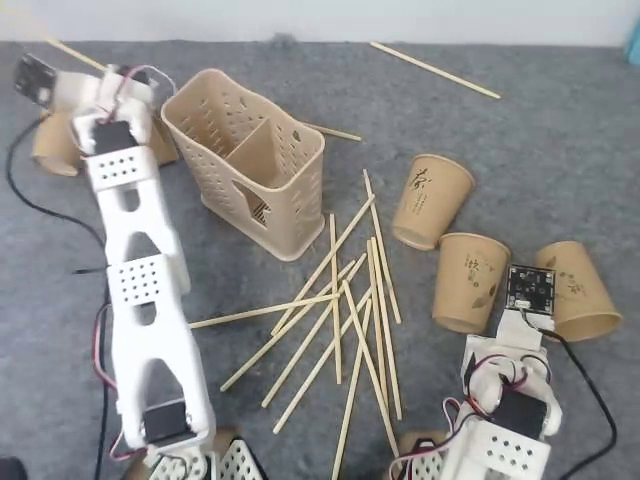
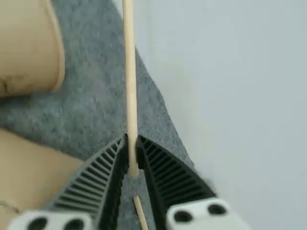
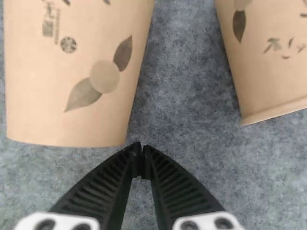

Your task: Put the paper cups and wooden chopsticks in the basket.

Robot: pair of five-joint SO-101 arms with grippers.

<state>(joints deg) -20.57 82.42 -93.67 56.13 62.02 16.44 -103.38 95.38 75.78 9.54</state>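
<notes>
My left gripper [image 2: 131,153] is shut on a wooden chopstick [image 2: 129,86] that points away over the grey mat toward the white wall. The left arm [image 1: 112,140] stands at the back left beside the tan basket [image 1: 248,160], the held chopstick [image 1: 70,50] sticking out past it. Two paper cups [image 2: 26,48] lie close to this gripper. My right gripper [image 3: 142,163] is shut and empty, low over the mat between two lying paper cups [image 3: 76,67] [image 3: 268,52]. Three cups [image 1: 432,198] [image 1: 470,280] [image 1: 578,290] lie at the right. Several chopsticks [image 1: 345,310] are scattered mid-table.
One chopstick [image 1: 435,70] lies at the back near the wall and another [image 1: 335,132] behind the basket. A cup [image 1: 52,145] lies left of the left arm. Black cables [image 1: 30,200] trail at the left edge.
</notes>
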